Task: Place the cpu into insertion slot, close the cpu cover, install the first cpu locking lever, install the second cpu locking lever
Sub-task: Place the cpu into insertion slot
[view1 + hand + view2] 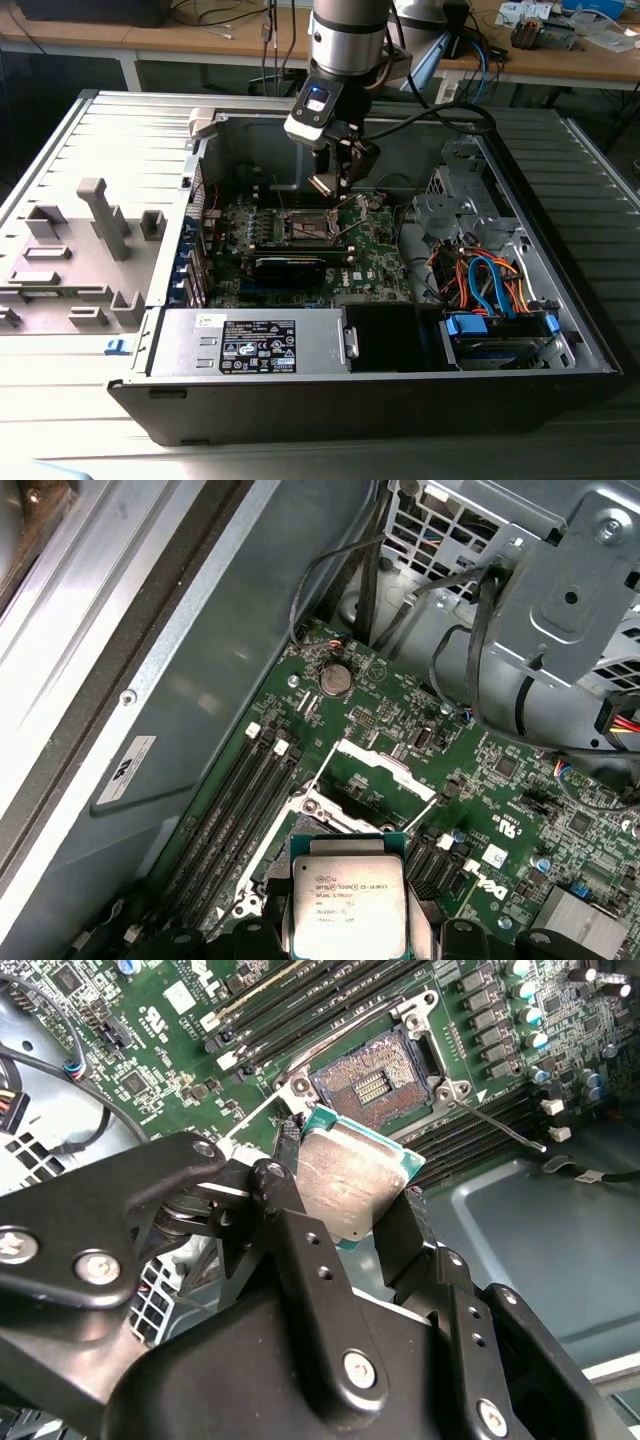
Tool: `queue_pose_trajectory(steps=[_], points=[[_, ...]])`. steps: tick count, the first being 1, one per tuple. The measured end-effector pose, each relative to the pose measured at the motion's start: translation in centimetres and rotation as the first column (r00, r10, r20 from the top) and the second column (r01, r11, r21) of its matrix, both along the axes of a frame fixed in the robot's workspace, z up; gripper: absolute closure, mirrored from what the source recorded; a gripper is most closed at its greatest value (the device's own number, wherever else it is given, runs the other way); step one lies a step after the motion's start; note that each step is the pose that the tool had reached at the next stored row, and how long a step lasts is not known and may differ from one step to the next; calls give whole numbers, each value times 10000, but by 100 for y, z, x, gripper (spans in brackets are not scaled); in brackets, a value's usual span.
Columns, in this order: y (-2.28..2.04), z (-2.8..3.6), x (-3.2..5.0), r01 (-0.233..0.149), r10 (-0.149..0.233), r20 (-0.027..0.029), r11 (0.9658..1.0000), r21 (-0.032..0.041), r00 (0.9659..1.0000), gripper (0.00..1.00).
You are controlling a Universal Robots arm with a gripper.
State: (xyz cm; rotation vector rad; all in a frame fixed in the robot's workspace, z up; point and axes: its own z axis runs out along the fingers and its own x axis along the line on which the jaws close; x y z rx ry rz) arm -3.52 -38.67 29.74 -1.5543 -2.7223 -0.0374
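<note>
gripper (345, 1200), black two-finger type, clamped on the cpu (352, 1182) by two opposite edges; the chip's silver top faces both wrist cameras, green rim visible. in the exterior view the gripper (335, 182) hangs at upper centre of the frame, inside the open case (560, 170), just above the board (385, 255). beyond the chip, the slot (370, 1080) lies bare, dark centre exposed, apart from the cpu. cover (380, 755) stands swung open at the slot's far edge in the first wrist view. two thin levers (500, 1125) are unlatched and angle away from the slot's corners. long black memory slots (300, 1005) run beside the slot. coloured cables (480, 275) lie in the case toward the exterior view's right. farthest, at the exterior view's left, a grey tray (90, 240) with upright blocks rests outside the case.
</note>
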Motion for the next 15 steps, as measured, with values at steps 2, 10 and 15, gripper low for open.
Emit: queue_pose_trajectory(steps=[2, 10, 15], points=[[0, -1, 0, 53, -53, 0, 10000, 0, 10000, 45], [0, -5, 0, 343, -343, 0, 9994, 0, 9994, 45], [0, -7, 0, 487, -487, 0, 9988, 0, 9988, 45]])
